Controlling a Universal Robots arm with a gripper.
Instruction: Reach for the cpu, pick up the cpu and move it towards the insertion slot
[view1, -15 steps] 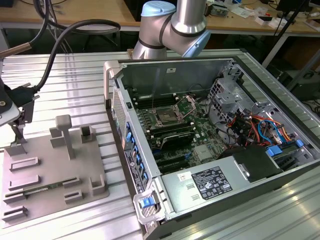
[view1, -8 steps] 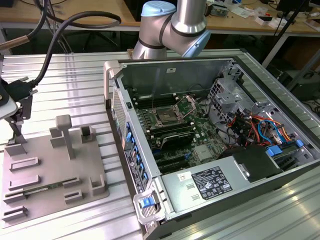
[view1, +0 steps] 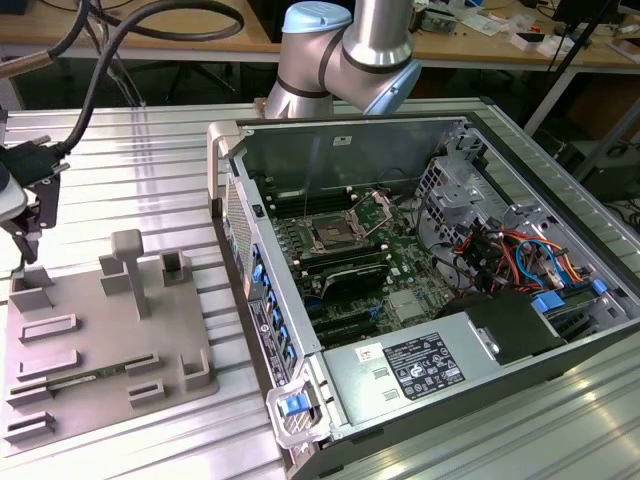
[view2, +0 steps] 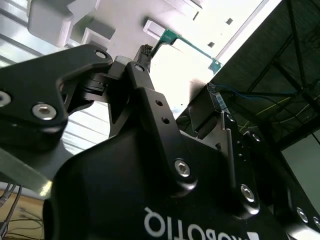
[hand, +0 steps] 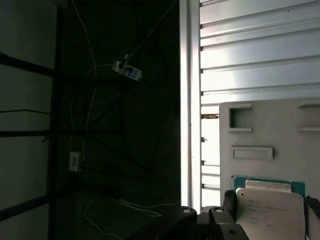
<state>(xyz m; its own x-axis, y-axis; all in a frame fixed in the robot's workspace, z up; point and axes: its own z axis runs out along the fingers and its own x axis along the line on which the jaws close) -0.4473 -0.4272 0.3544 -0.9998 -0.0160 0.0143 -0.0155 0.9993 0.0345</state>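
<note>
Cpu and gripper: the cpu (hand: 270, 212) was right at the gripper (view1: 22, 252). In the first wrist view, black gripper parts stood just beside two opposite edges of the chip.
Grip: the gripper was clenched on the cpu.
Cpu's place: held in the gripper above the plate (view1: 95, 310), at the exterior view's left.
Slot's place: the slot (view1: 330, 235) sat on the board (view1: 410, 265) inside the case (view1: 330, 150), well apart from the plate, off its side toward the exterior view's right.
Counts: one cpu, one slot, one plate, one case, one gripper.
Cpu's make: a flat square with a silvery-white metal top and a thin teal-green rim.
Plate's make: matte grey plastic, a broad slab with raised blocks and low walled rectangular recesses.
Slot's make: a square shiny metal frame around a dark centre.
Gripper's make: black angular links with round bolt heads.
Table's make: the table (view1: 130, 170) under the plate was ribbed pale metal in long parallel slats.
Case's make: an open grey sheet-metal box lying beside the plate.
</note>
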